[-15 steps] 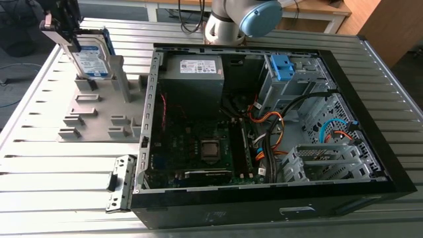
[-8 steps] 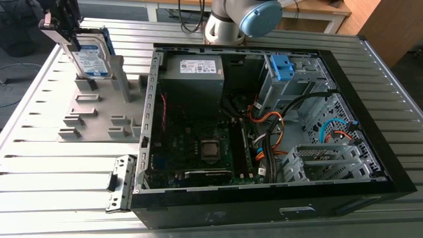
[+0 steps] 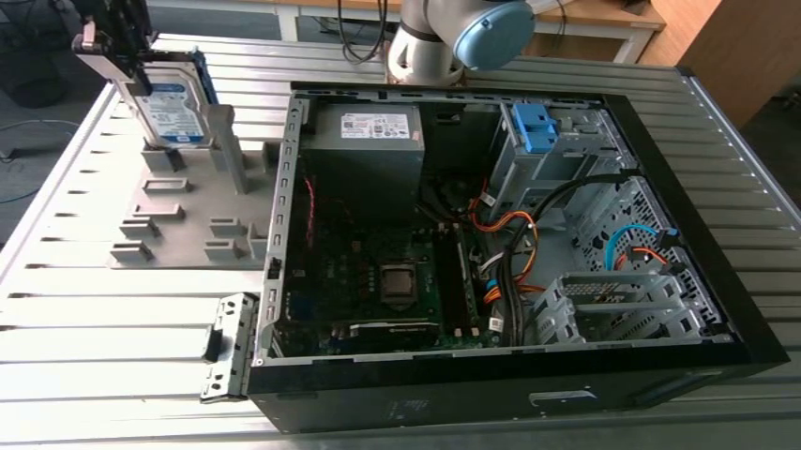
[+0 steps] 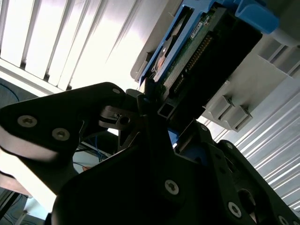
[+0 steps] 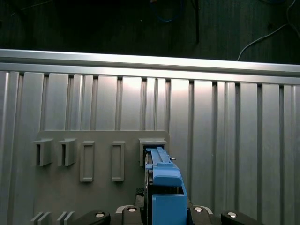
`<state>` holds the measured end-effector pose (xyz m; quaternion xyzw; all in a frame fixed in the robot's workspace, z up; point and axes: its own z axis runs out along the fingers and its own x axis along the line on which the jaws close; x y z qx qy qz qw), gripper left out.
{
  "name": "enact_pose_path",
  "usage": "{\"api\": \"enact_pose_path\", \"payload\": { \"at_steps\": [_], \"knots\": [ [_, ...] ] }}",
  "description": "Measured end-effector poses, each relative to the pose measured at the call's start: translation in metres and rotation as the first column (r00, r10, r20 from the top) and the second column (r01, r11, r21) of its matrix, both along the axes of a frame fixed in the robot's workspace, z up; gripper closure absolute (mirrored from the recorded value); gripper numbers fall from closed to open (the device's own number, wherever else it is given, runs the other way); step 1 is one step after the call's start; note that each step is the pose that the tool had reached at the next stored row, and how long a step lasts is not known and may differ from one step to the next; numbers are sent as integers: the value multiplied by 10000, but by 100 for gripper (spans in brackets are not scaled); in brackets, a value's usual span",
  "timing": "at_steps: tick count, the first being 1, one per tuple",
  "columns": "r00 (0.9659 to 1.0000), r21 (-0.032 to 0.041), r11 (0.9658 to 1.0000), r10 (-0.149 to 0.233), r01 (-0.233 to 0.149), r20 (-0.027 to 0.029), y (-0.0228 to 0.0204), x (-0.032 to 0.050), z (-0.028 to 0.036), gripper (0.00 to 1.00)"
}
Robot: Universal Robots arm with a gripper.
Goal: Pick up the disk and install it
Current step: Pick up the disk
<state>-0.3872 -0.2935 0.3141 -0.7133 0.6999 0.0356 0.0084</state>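
Observation:
The disk, silver with a white-and-blue label and a blue frame, stands upright over the far end of the grey fixture plate at the exterior view's left. My gripper is above it and shut on its upper end. In the second wrist view a black finger presses the blue edge of the disk, whose connector side shows. In the first wrist view the disk is edge-on, its far end at a raised slot of the plate; I cannot tell whether it still sits in it.
An open black computer case lies on the slatted aluminium table at the exterior view's right. Inside are a grey power supply box, the mainboard, cables and a bare blue bracket in the drive cage. The arm's base stands behind the case.

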Motion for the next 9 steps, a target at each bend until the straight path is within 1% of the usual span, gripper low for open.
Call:
{"api": "enact_pose_path", "payload": {
  "at_steps": [9],
  "knots": [
    [10000,0,10000,0,0,0,0,0,24,64]
  ]
}}
